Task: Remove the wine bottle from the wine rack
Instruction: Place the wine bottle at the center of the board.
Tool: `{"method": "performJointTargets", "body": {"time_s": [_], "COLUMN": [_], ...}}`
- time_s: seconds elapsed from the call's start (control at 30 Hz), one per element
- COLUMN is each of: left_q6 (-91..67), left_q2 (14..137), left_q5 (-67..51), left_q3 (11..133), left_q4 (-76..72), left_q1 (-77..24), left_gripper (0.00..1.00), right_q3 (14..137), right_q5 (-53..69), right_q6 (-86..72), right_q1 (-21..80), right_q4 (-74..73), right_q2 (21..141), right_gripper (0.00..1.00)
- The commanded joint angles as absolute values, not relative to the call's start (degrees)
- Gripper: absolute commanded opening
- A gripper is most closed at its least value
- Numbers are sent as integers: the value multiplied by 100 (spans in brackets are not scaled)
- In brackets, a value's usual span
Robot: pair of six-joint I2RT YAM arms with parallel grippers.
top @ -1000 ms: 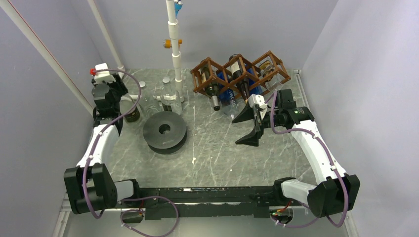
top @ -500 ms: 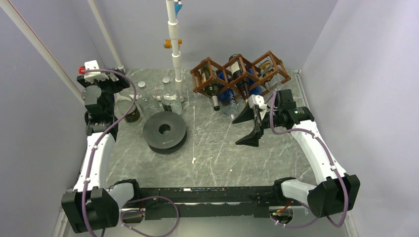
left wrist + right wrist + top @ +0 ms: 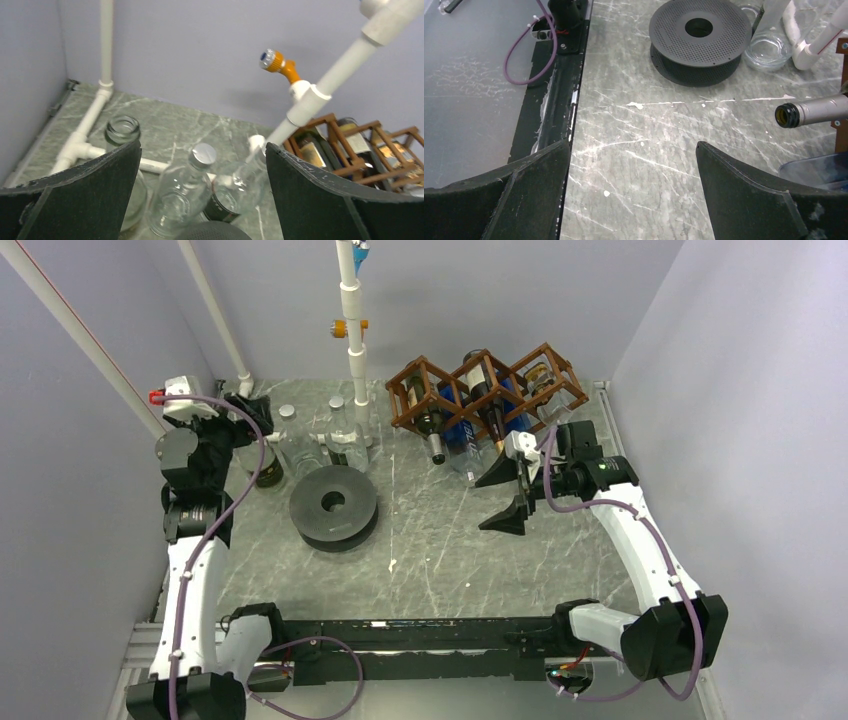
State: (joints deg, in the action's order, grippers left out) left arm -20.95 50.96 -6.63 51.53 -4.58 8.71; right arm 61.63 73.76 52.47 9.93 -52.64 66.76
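Note:
The brown lattice wine rack (image 3: pixel 478 388) stands at the back right, and it also shows at the right edge as the wine rack (image 3: pixel 350 145). Dark wine bottles lie in its cells. One wine bottle with a silver neck (image 3: pixel 437 443) pokes out of the left cell toward me, and the bottle's open mouth (image 3: pixel 787 115) shows in the right wrist view. My right gripper (image 3: pixel 503 496) hangs open just in front of the rack and holds nothing; this gripper (image 3: pixel 634 190) sits right of that neck. My left gripper (image 3: pixel 250 418) is raised at the back left, open and empty.
Under the left gripper (image 3: pixel 202 200) stand clear glass bottles: one with a silver cap (image 3: pixel 187 185) and an open-mouthed one (image 3: pixel 122 131). A black spool (image 3: pixel 333 507) lies left of centre. A white pipe stand (image 3: pixel 352 340) with an orange fitting (image 3: pixel 277 62) rises behind it.
My left gripper has opened wide and lifted up and back to the left, away from the standing bottles. The right gripper has hardly moved and stays open.

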Motion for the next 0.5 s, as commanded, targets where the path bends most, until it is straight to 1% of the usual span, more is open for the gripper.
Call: {"method": "performJointTargets", "body": {"time_s": [0.0, 0.23, 0.47], "left_q6": [-2512, -2707, -2704], "left_q2": [4792, 4427, 4100], "left_q5": [-1341, -1979, -2982], "left_q3": [5153, 4804, 4391], "left_q4": [-187, -54, -165], "left_q1": [896, 896, 809], "left_gripper": [100, 100, 100], "right_q3": [6214, 6192, 6138], "right_q5": [7392, 7389, 7487], "right_q6": [5370, 5350, 5238], "right_q1": [866, 423, -230], "right_q4": [-5239, -5197, -5098], "right_q2": [6618, 6637, 6655], "right_gripper": [100, 100, 100]}}
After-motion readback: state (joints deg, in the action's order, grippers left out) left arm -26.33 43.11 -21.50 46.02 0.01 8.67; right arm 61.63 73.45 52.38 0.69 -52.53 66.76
